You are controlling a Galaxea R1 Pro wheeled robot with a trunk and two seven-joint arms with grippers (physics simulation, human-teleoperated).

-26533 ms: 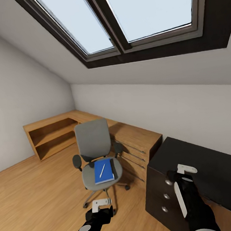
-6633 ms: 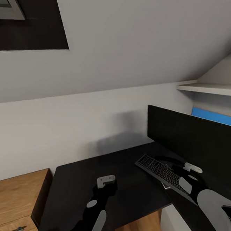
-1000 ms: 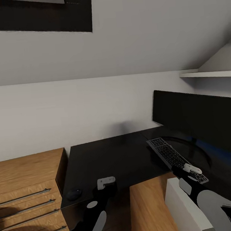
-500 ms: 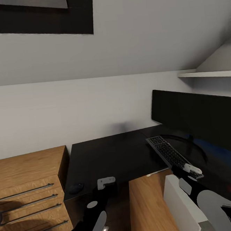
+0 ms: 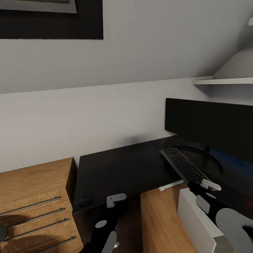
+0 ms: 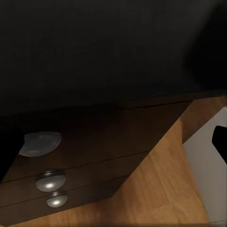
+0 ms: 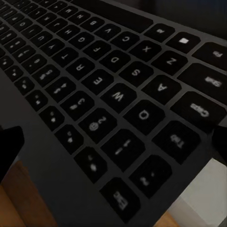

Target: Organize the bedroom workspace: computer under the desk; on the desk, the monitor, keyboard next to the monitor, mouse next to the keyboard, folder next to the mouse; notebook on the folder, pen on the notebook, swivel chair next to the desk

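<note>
Right tool [image 5: 210,186] over keyboard [image 5: 182,167] end, left tool [image 5: 116,200] near mouse [image 5: 85,201] at counter [image 5: 122,169] edge; grip states unreadable.

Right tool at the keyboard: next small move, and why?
Probably ease the right tool down onto the keyboard's near end, which overhangs the desk edge close beneath the tool. Grip state unclear.

A slim black keyboard [image 5: 183,167] lies flat on the glossy black desk [image 5: 122,169] before the wide black monitor [image 5: 218,128]; a small black mouse [image 5: 85,201] rests near the desk's front corner.
</note>
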